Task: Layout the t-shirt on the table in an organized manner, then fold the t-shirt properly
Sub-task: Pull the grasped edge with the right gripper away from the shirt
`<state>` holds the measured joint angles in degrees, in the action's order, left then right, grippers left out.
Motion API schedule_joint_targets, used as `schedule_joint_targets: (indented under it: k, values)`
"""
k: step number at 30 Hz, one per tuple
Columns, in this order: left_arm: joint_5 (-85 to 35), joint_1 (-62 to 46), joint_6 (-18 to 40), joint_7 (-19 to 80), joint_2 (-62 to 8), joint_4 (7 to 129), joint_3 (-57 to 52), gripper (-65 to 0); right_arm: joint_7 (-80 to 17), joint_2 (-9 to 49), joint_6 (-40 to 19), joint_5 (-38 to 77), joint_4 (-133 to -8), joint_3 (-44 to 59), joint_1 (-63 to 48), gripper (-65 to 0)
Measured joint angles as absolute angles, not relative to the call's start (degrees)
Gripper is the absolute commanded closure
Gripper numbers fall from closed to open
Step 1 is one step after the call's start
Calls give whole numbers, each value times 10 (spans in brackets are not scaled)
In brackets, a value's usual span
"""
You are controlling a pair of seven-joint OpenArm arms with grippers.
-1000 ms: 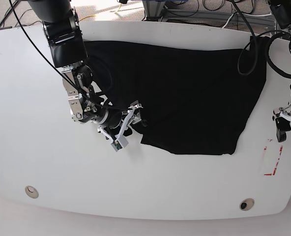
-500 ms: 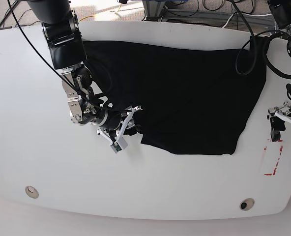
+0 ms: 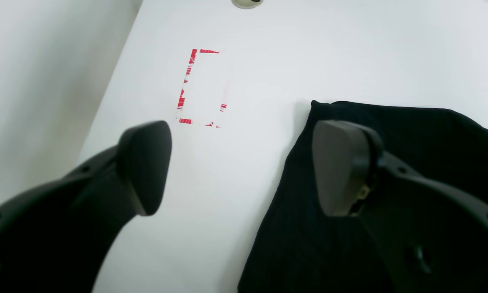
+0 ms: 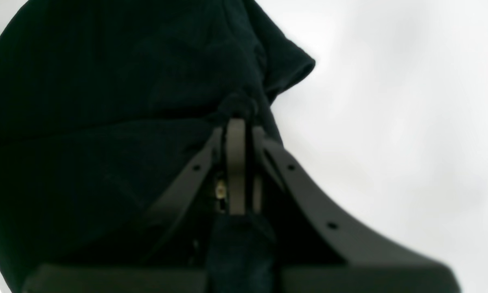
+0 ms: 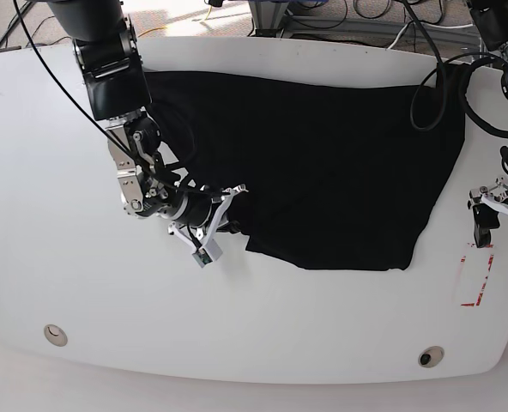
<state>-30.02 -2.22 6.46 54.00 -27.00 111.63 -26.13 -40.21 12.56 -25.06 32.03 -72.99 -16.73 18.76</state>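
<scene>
The black t-shirt (image 5: 323,163) lies spread over the back half of the white table (image 5: 65,215), its lower hem uneven. My right gripper (image 5: 230,221) is at the shirt's lower left corner, shut on a bunched fold of cloth by the sleeve (image 4: 288,65). In the right wrist view the right gripper (image 4: 237,122) has its jaws together, pinching the t-shirt (image 4: 105,101). My left gripper (image 3: 244,167) hangs open above the shirt's right edge. One of its fingers (image 3: 144,162) is over bare table, the other over the t-shirt (image 3: 423,134). It holds nothing.
A red tape rectangle (image 3: 203,85) marks the table just beyond the left gripper (image 5: 499,228), near the table's right edge. Two round holes (image 5: 55,334) (image 5: 430,356) sit near the front edge. Cables hang over the shirt's far right corner (image 5: 434,86).
The right gripper's jaws have come together on the cloth at the shirt's lower left. The left gripper has stayed about where it was, still open.
</scene>
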Motion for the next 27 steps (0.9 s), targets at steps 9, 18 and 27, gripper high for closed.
schedule_joint_targets:
  k: [9, 18, 27]
  values:
    - [-300, -20, 64, 540, -257, 1116, -262, -514, -483, 123, -251, 329, -861, -133, 159, 0]
    - [-300, -20, 63, 540, -240, 1116, -261, -514, -577, 124, -252, 329, -1040, -91, 73, -2]
    - [-299, -20, 62, 540, -235, 1105, -262, -514, -592, 171, -256, 441, -1139, -93, -85, -2]
